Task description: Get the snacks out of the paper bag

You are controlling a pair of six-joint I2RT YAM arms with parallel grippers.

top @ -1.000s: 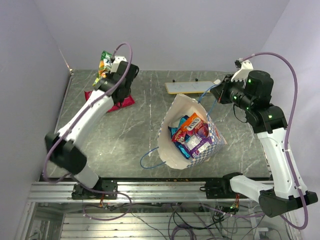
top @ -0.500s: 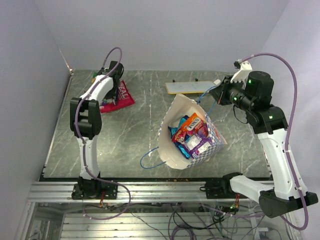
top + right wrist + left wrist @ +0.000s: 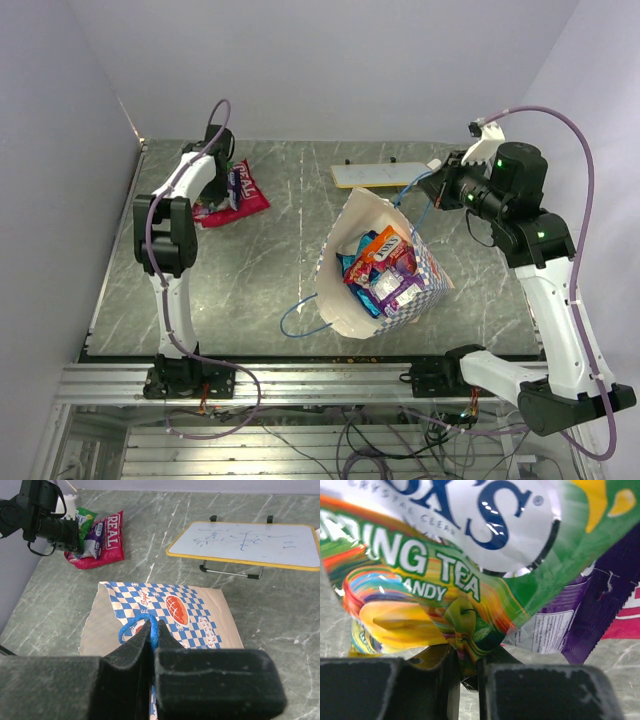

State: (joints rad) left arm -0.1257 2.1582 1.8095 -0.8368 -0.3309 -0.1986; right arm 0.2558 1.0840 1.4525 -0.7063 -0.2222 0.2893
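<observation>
Left jaws: narrow, pinching the green-yellow packet (image 3: 445,595) at the upper left of the top view. It sits against the purple packet (image 3: 600,600) and the red-pink packet (image 3: 245,190) on the counter (image 3: 260,270).
Right jaws: closed on the blue cord handle (image 3: 129,623) of the paper bag (image 3: 425,288), centre frame. More snacks (image 3: 385,268) inside.

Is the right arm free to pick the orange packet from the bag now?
Probably not: the right pincer is shut on the blue cord handle of the bag, though the orange packet lies uncovered on top.
</observation>
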